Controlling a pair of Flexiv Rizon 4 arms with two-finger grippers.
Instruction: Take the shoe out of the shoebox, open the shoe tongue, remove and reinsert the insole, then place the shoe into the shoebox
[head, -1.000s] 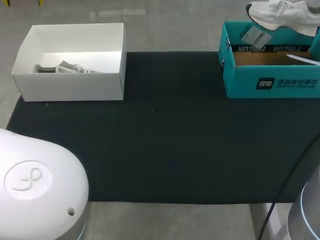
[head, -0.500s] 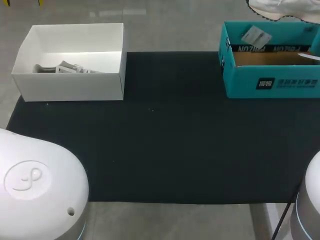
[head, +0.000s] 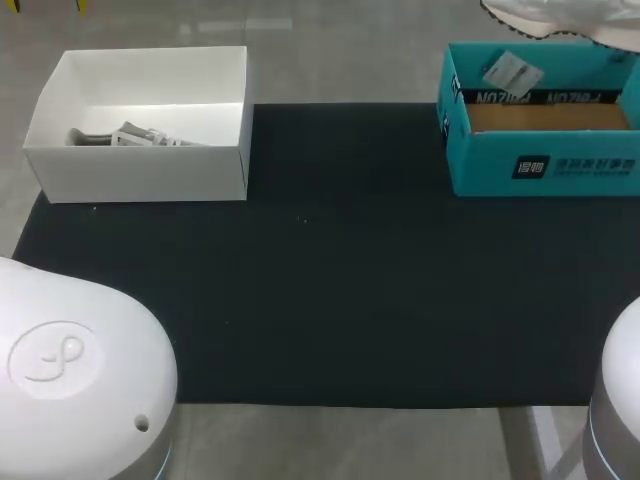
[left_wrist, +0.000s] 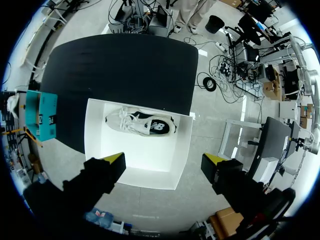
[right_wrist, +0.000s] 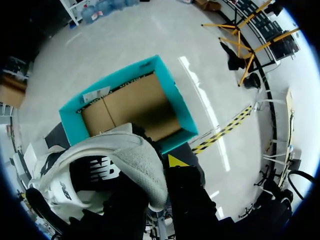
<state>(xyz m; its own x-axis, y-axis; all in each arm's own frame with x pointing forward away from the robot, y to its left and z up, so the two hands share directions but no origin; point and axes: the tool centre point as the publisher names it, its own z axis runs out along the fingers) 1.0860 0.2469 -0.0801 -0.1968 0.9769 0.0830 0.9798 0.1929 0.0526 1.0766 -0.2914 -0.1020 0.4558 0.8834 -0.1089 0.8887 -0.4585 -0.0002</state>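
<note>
Fingers of the right gripper (right_wrist: 155, 190) pinch the heel collar of the white shoe (right_wrist: 95, 175), which hangs above the teal shoebox (right_wrist: 130, 107), clear of its walls. The left gripper (left_wrist: 165, 162) is spread wide and holds nothing, poised over a white box (left_wrist: 150, 160) with a second shoe (left_wrist: 142, 124) inside. Taking the shoe out looks done; opening the tongue, the insole work and the return to the shoebox are all left.

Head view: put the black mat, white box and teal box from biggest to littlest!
1. black mat
2 and 3. white box and teal box look about alike; the teal box runs off the edge, so I can't rank them.
</note>
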